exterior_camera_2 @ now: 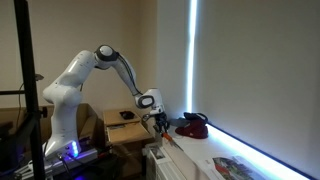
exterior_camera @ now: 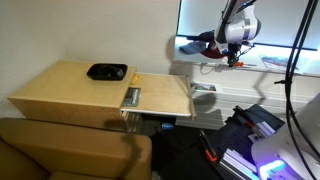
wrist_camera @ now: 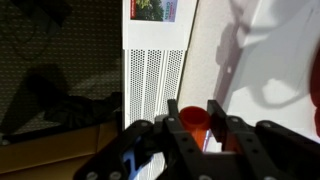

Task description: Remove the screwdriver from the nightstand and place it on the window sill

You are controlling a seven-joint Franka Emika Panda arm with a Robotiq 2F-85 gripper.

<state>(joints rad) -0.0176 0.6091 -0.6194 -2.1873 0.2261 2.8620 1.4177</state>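
Note:
My gripper (wrist_camera: 194,122) is shut on the screwdriver (wrist_camera: 193,117); its orange-red handle end shows between the two black fingers in the wrist view. In both exterior views the gripper (exterior_camera: 236,52) (exterior_camera_2: 160,122) hangs just above the white window sill (exterior_camera: 245,66) (exterior_camera_2: 195,150), with the screwdriver's thin shaft pointing sideways (exterior_camera: 234,59). The light wooden nightstand (exterior_camera: 70,92) (exterior_camera_2: 122,128) lies away from the gripper. Below the jaws the wrist view shows the white sill surface (wrist_camera: 260,70).
A black tray (exterior_camera: 107,71) lies on the nightstand. A red and black object (exterior_camera_2: 191,125) sits on the sill close beside the gripper. A white perforated radiator cover (wrist_camera: 150,85) runs under the sill. A brown seat (exterior_camera: 70,148) stands in front; cables and gear (exterior_camera: 250,135) lie on the floor.

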